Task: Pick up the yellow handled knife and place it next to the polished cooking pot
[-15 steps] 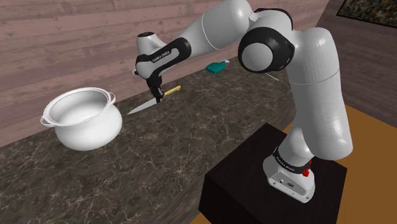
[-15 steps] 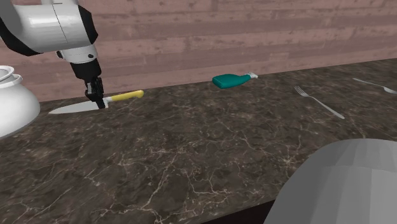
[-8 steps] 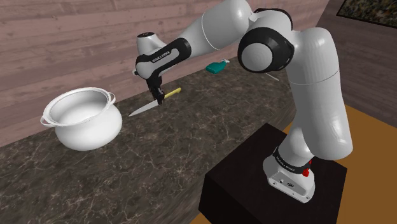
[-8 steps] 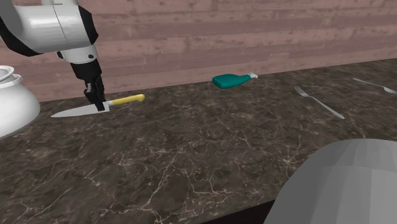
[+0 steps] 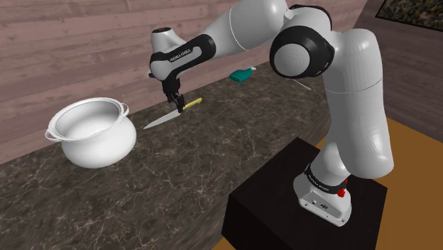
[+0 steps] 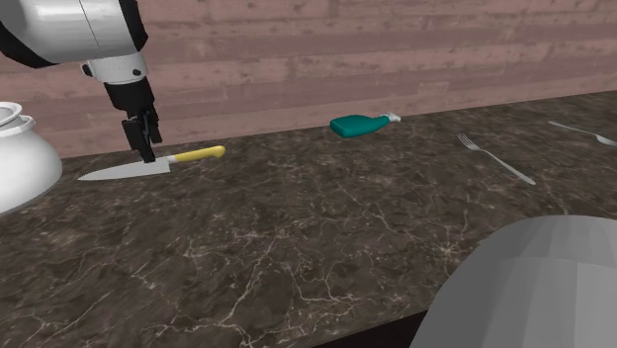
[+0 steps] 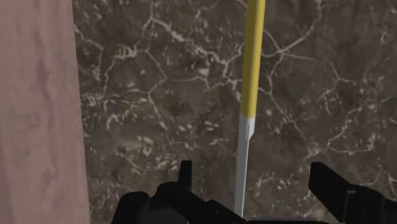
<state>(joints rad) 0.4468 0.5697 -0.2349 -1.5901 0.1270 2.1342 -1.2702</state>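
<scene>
Gripper (image 6: pixel 148 150) is spread and empty: on the wrist view its two fingers (image 7: pixel 185 175) stand apart with the knife (image 7: pixel 252 76) running between them on the counter (image 5: pixel 213 163), touched by neither. A second ago the hand sat low on the knife, where the blade meets the yellow handle. Half a second ago it was still down there, and now it hangs just above that same spot with the arm drawn up a little. The knife did not come with it — it dropped a touch and settled flat in the first half of that second, and has lain unchanged since. It rests near the wall (image 6: pixel 346 59), blade tip aimed at the pot (image 5: pixel 92 135) and handle pointing away, with a bare strip of counter between tip and pot; they do not touch. I read this as a release rather than a missed grab: the knife was let go and I'm backing the hand off. Whether that counts as "next to" is my call — it is near the pot, not just beside it, so I'd judge the placing done or close to done. What's left is to clear the hand upward without catching the handle, and with the fingers wide of the blade I think that risk is small. The bottle (image 6: pixel 361 125) and fork (image 6: pixel 494 158) lie well apart from all this, further along the counter
</scene>
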